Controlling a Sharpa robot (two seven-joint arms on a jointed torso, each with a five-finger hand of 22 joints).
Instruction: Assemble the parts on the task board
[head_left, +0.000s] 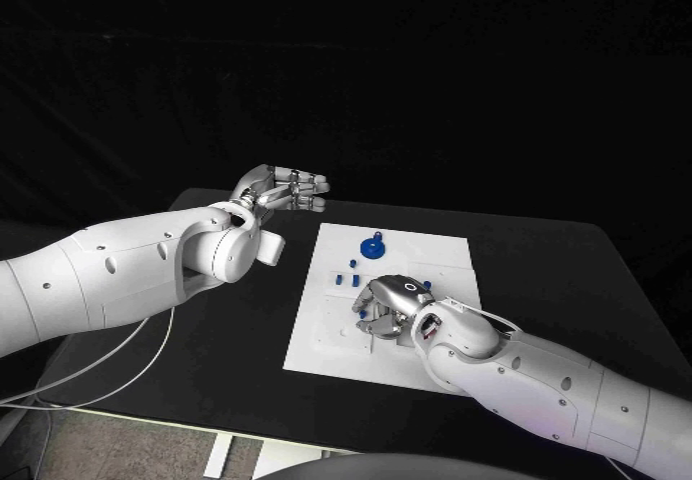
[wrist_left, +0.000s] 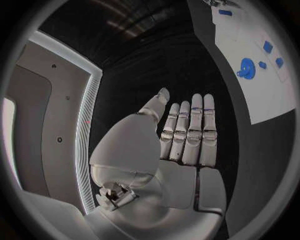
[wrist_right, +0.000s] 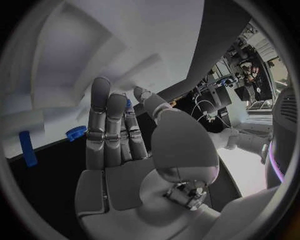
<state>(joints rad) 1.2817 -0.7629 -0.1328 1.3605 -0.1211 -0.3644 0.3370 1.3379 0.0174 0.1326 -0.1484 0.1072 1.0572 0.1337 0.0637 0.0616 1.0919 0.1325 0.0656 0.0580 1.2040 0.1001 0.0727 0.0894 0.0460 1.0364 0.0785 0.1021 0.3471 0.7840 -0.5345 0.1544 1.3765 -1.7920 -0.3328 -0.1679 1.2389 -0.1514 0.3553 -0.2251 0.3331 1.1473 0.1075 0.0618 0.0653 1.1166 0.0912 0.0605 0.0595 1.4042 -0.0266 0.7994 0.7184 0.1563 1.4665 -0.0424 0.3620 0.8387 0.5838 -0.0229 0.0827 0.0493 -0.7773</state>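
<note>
Two white arms over a black table (head_left: 577, 260), a white board (head_left: 433, 255) at its middle.

The board lies in the centre of the head view, slightly tilted. The left arm (head_left: 101, 275) enters from the left edge; its hand (head_left: 284, 189) hangs above the table's upper left, off the board, holding nothing, and the left wrist view shows its fingers (wrist_left: 190, 132) straight and side by side with the thumb apart. The right arm (head_left: 562, 385) enters from the lower right; its hand (head_left: 389, 305) sits low over the board's lower middle, fingers bent down toward it, and whether they pinch a part cannot be told. A blue round gear (head_left: 374, 246) lies on the board's upper part, above the right hand. Small blue pegs (head_left: 346, 277) stand just left of that hand.
</note>
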